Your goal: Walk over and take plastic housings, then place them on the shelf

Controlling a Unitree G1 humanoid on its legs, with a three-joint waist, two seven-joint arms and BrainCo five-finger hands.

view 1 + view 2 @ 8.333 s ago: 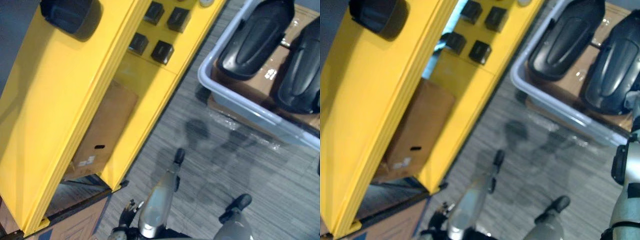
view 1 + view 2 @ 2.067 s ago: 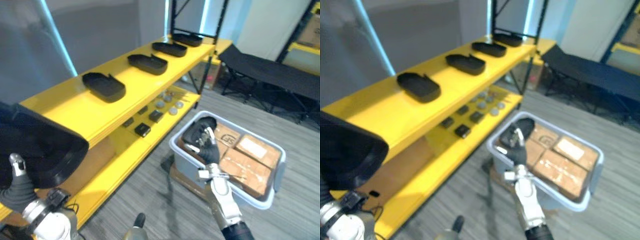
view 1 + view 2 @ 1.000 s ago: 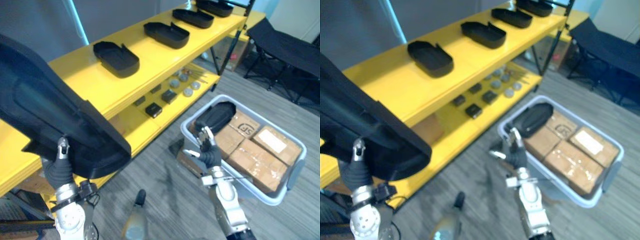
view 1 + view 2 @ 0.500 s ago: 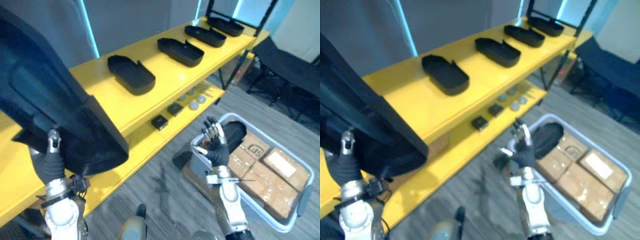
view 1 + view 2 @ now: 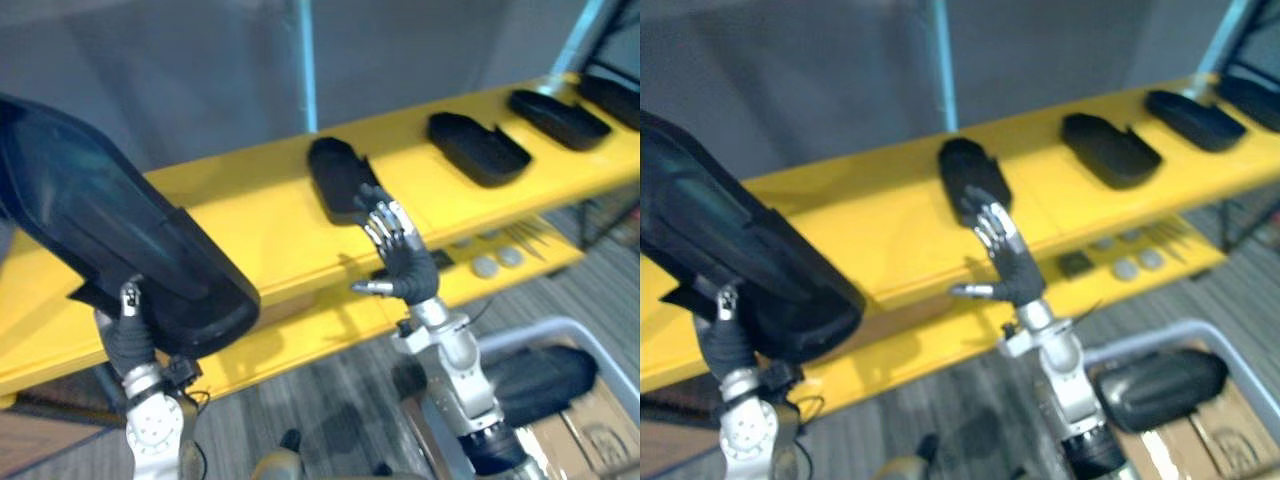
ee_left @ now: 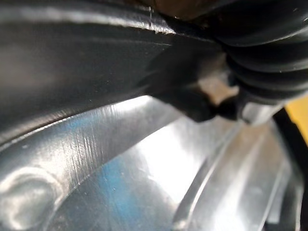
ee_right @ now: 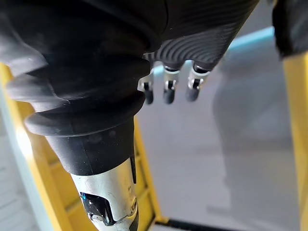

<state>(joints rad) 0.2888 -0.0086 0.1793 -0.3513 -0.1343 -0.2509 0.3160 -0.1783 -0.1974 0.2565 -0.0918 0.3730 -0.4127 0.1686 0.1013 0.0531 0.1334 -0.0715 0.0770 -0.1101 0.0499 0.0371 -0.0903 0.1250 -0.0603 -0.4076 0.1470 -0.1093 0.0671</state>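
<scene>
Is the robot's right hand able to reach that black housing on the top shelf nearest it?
Probably yes. The right hand is open, holds nothing, and is raised just before the nearest shelf housing on the yellow shelf, with nothing between them. Depth is hard to judge.

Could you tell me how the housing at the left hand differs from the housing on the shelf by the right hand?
The housing at the left hand is up in the air, above the left hand; the housing on the shelf rests on the yellow shelf, just beyond the open right hand. The first is steeply tilted; the second lies flat. Both are dark plastic shells.
</scene>
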